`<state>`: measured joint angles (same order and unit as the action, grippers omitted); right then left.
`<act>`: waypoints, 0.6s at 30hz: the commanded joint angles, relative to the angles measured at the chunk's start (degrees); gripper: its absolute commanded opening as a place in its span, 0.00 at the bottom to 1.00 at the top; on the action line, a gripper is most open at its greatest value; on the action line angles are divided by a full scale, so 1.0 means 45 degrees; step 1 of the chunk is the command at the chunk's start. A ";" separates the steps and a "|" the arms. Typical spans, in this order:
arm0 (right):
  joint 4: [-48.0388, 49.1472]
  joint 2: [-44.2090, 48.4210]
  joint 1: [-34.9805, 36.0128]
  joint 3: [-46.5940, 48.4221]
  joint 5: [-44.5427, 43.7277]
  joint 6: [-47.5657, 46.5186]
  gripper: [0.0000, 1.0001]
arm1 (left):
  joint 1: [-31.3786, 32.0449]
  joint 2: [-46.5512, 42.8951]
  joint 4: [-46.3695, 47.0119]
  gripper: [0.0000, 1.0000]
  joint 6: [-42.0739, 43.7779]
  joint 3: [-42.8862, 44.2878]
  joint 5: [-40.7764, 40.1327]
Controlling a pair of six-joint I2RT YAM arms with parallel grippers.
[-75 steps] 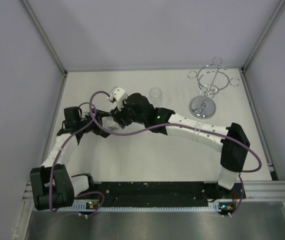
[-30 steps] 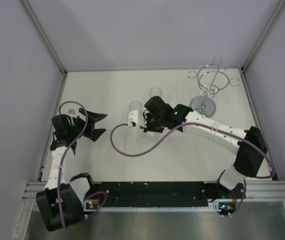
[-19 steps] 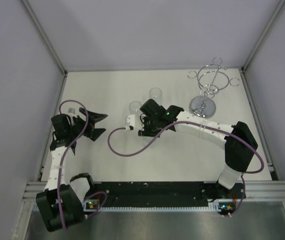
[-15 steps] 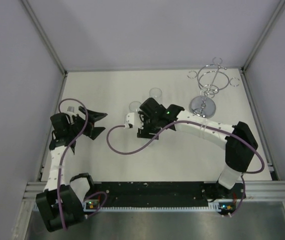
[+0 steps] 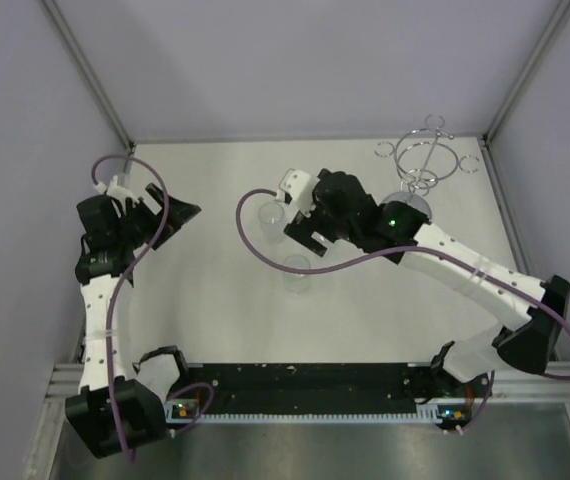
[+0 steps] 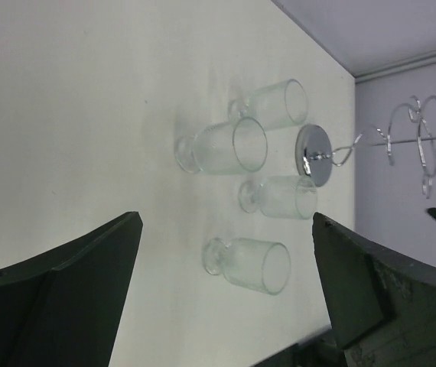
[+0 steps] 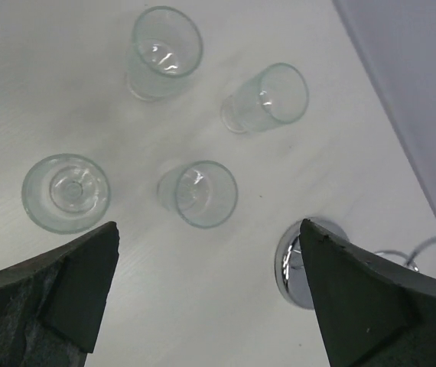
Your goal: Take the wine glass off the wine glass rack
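We see the right gripper [image 7: 209, 235] hanging over the table [image 5: 385, 330], jaws spread wide, holding nothing. Right below it stand four wine glasses [image 7: 199, 193], upright, mouths up, clustered close but not touching. The wine glass rack [image 7: 291, 264] stands just beside them, its shiny round base near the closest glass and its wire loops up by the far right corner. Over on the left, the left gripper [image 6: 226, 218] is raised, jaws wide too, empty, facing the glasses.
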<state>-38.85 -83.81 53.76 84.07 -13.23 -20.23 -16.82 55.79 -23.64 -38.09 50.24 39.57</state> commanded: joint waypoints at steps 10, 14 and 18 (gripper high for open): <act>-0.0467 0.3292 -0.3034 -0.0266 -0.3661 0.2306 0.99 | 0.0006 0.0805 -0.2266 0.98 0.7758 0.2995 -0.2172; -0.0507 0.3565 -0.4871 0.0106 -0.3117 0.2931 0.99 | 0.0280 0.0611 -0.1839 0.98 0.8365 0.2938 -0.2270; -0.0566 0.3683 -0.6240 0.0593 -0.2373 0.3381 0.99 | 0.0690 0.0415 -0.1563 0.98 0.9341 0.3267 -0.2076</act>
